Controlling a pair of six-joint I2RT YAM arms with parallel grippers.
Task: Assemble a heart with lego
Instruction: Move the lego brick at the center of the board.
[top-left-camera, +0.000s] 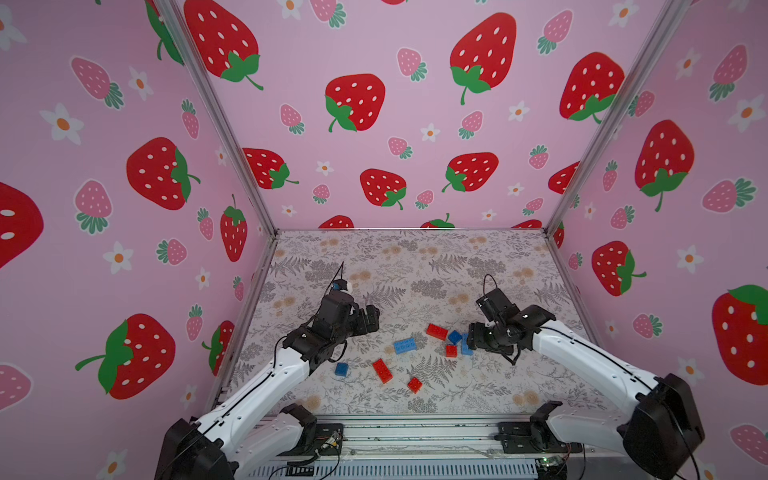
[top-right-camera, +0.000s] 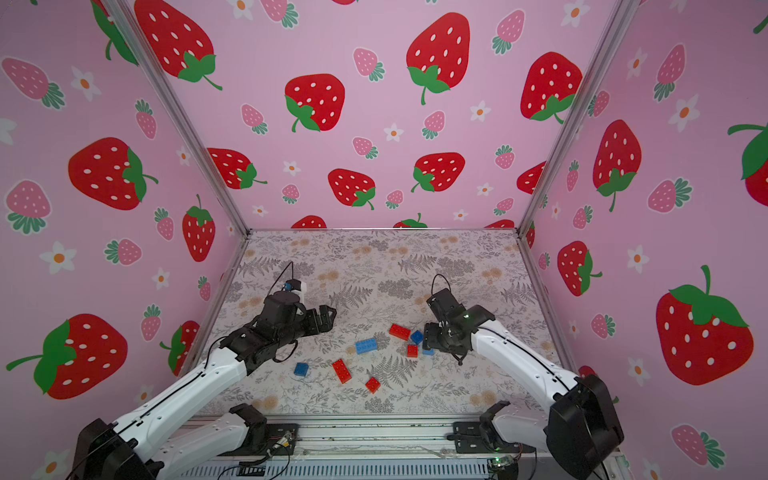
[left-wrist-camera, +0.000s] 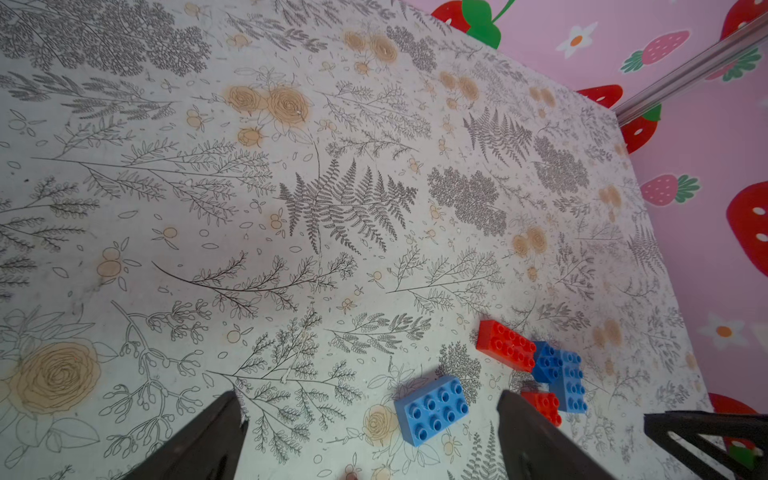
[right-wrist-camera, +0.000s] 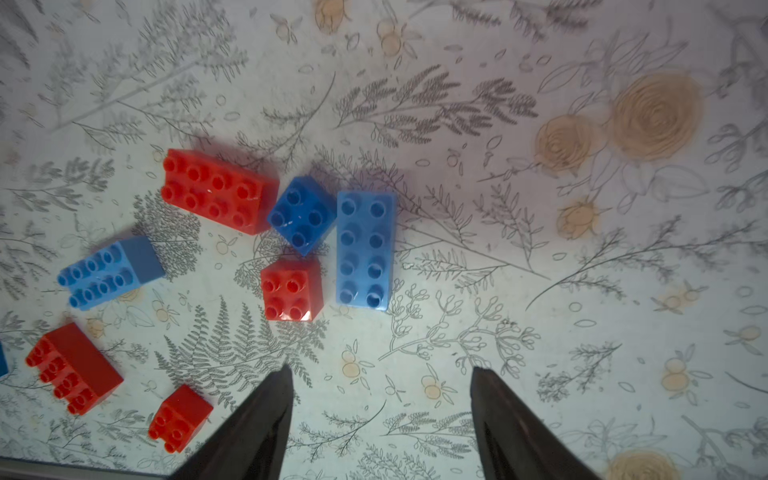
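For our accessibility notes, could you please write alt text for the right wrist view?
Loose red and blue bricks lie scattered on a floral table. The right end effector is open and empty, with a long blue brick ahead of it.

**Fern-printed bench strewn with lego bricks**

A long red brick, a square blue brick, a square red brick and a long blue brick are clustered together; four more are scattered apart, toward the left.
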